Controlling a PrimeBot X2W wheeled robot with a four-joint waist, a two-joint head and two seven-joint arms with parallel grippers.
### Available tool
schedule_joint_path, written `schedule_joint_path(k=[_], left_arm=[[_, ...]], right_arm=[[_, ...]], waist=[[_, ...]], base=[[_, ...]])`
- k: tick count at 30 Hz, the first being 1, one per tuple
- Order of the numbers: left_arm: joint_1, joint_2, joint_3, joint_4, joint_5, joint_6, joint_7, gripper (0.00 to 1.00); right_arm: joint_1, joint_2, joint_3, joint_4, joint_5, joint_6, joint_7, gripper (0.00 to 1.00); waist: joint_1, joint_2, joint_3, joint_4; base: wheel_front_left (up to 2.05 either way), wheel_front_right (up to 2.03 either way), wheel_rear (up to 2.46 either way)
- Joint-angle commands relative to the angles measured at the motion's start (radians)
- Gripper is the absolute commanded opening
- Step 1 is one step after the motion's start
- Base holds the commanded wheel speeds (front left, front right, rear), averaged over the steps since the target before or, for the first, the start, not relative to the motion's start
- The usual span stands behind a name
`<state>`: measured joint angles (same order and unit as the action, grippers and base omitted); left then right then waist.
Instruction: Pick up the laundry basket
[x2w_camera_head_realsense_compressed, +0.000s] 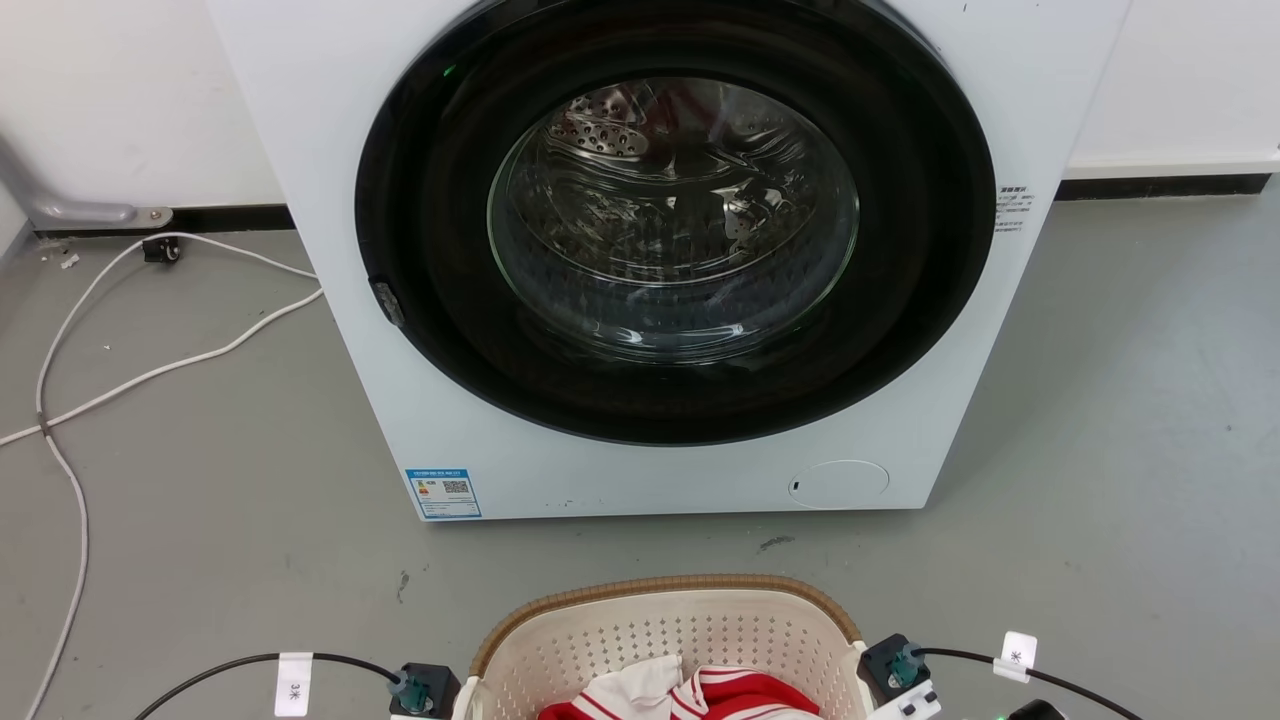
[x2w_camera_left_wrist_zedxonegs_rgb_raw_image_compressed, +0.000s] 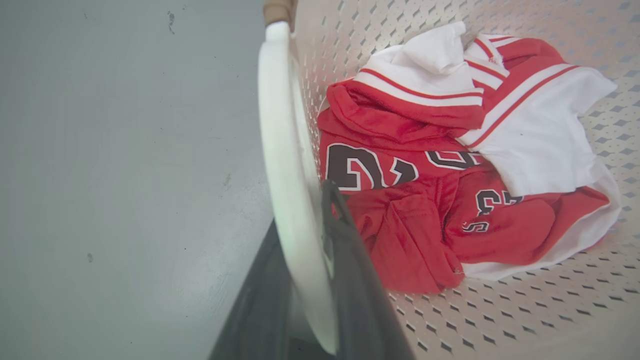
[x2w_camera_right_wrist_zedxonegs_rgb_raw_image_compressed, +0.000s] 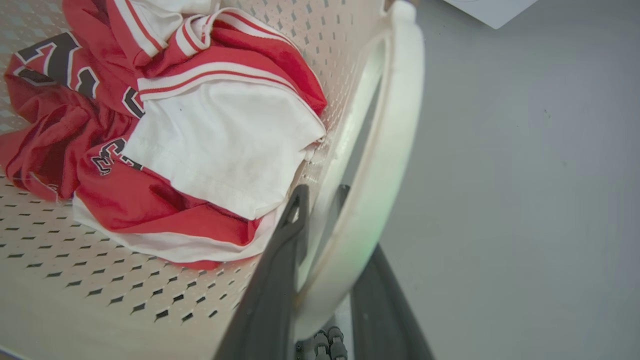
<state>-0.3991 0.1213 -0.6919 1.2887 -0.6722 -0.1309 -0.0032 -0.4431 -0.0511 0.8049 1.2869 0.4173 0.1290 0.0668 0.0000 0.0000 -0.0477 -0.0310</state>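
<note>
We've got the basket at the near edge of the floor, just in front of the washer, with a red-and-white jersey heaped inside. Our left gripper clamps the left handle, a finger on each side, and our right gripper pinches the right handle likewise.

Clothes in laundry basket — washer behind, cable L.

A bare laundry room. A front-loading washing machine stands on grey floor; a white cable trails loose; the laundry basket holds clothes.
</note>
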Motion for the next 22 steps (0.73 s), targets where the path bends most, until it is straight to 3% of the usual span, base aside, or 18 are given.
schedule_joint_path(k=[1,22], left_arm=[[-0.012,0.016,-0.004,-0.002,-0.002,0.002,-0.009,0.0],[-0.008,0.021,-0.031,-0.001,-0.032,0.002,-0.011,0.0]], right_arm=[[0.006,-0.012,0.007,0.004,-0.003,0.003,0.0,0.0],[0.003,-0.011,0.009,0.004,-0.002,0.003,0.005,0.0]], waist=[[0.0,0.0,0.0,0.001],[0.0,0.0,0.0,0.001]], base=[[0.0,0.0,0.0],[0.0,0.0,0.0]])
